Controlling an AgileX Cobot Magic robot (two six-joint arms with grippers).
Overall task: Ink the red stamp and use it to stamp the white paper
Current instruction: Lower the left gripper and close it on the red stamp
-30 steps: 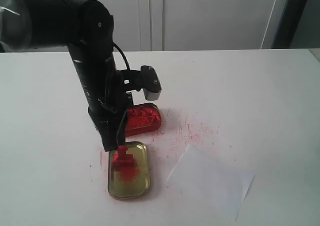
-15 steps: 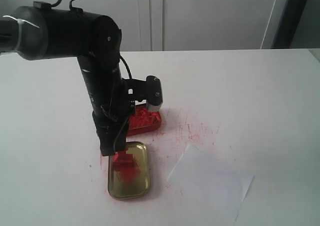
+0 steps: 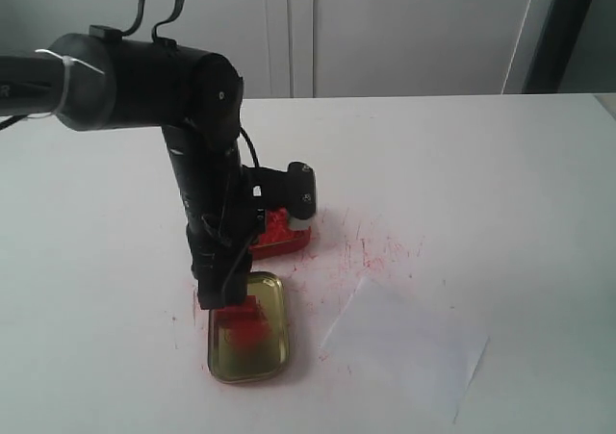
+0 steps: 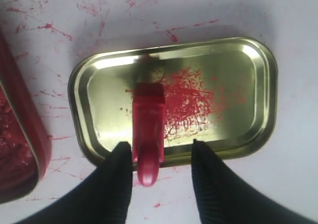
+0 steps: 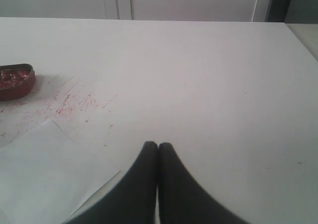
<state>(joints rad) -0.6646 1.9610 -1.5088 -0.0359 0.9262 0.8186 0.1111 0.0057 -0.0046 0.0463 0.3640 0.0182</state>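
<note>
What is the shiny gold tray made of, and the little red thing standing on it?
The gold tray looks like thin metal, probably tin: it is glossy and catches the light along its raised rim. The red stamp looks like smooth moulded plastic, with a soft shine on its rounded knob, but its look alone cannot settle that.

Soft, even light, faint shadows, glare on the gold lid [image 4: 114,64]; exterior view slightly hazy.

Stamp [image 3: 246,311] on lid [image 3: 270,359] (tin [image 3: 286,236] behind), paper [image 3: 404,347] right.
</note>
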